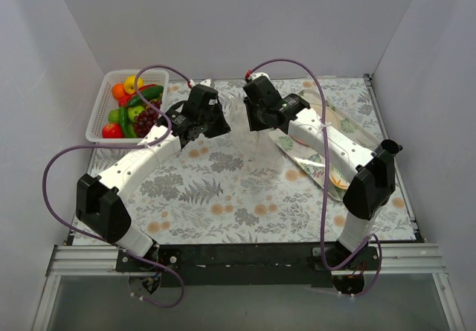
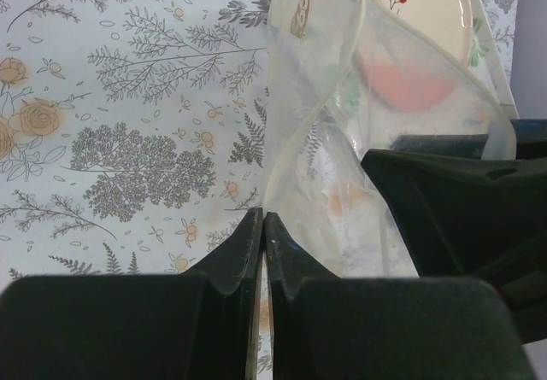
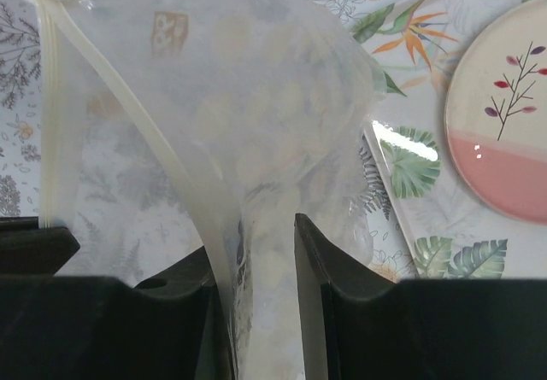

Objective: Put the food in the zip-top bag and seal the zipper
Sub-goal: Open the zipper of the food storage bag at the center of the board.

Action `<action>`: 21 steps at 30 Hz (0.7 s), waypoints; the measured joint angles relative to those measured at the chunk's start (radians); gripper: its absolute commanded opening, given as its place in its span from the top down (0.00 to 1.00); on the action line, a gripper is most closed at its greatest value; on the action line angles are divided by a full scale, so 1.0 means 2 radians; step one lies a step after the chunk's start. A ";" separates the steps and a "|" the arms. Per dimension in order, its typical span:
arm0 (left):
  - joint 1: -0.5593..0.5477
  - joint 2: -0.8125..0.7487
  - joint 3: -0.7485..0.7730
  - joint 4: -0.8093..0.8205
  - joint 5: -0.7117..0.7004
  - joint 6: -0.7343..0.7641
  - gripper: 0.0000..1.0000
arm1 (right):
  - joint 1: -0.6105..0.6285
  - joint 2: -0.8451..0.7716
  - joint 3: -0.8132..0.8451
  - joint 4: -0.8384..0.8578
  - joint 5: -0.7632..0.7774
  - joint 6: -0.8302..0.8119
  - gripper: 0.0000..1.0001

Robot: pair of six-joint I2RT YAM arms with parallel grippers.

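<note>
At the far left corner of the desk, the top view shows one white slotted basket (image 1: 95,123) holding all the visible food (image 1: 132,106): one orange fruit (image 1: 119,91), one yellow fruit (image 1: 134,83), one red fruit (image 1: 111,130), two green round fruits, two long green vegetables and one bunch of dark grapes (image 1: 146,115). A second red piece may lie under one of the long green vegetables; it cannot be confirmed. One tray (image 1: 297,156) carrying one round plate (image 1: 346,125) lies towards the right edge, partly under the right arm. Two arms meet over the centre of the desk, nearer the far edge. The one zip-top bag (image 1: 238,141) hangs between the left gripper (image 1: 214,121) and the right gripper (image 1: 253,117).

Left wrist view: the left gripper (image 2: 263,235) has its jaws pressed together on a thin lower edge of the bag (image 2: 342,132). One dark finger (image 2: 453,201) of the right gripper sits to the right. The plate (image 2: 427,21) shows through and above the bag.

Right wrist view: the right gripper (image 3: 261,286) has a fold of the bag (image 3: 256,98) between its still open jaws. One zipper (image 3: 128,115) strip runs diagonally down between the jaws. Only print and tablecloth show through the plastic. The plate (image 3: 504,141) sits on the tray (image 3: 410,166) at the right.
</note>
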 measured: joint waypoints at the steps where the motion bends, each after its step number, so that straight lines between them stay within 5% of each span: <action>1: 0.000 0.000 -0.003 0.003 0.000 -0.001 1.00 | 0.000 -0.002 -0.003 -0.001 -0.001 0.000 0.65; 11: 0.000 0.000 -0.018 0.009 0.000 -0.005 1.00 | 0.005 -0.042 -0.010 -0.002 -0.002 0.000 0.67; 14: 0.000 0.000 -0.021 0.011 0.000 -0.005 1.00 | 0.011 -0.050 -0.010 -0.002 -0.001 -0.001 0.85; 15: 0.000 0.000 -0.021 0.012 0.000 -0.005 1.00 | 0.012 -0.050 -0.010 -0.002 -0.001 -0.002 0.98; 17: 0.000 0.000 -0.022 0.012 0.000 -0.005 1.00 | 0.015 -0.049 -0.010 -0.003 -0.001 -0.003 0.99; 18: 0.000 0.000 -0.022 0.013 0.000 -0.005 0.95 | 0.016 -0.048 -0.010 -0.003 -0.001 -0.002 0.99; 19: 0.000 0.000 -0.022 0.014 -0.001 -0.005 0.71 | 0.017 -0.047 -0.010 -0.003 -0.001 -0.001 0.99; 20: 0.000 0.000 -0.022 0.014 -0.003 -0.005 0.32 | 0.017 -0.046 -0.010 -0.002 -0.002 -0.001 0.99; 21: 0.000 0.000 -0.022 0.014 -0.006 -0.003 0.28 | 0.017 -0.044 -0.010 0.000 -0.002 0.000 0.99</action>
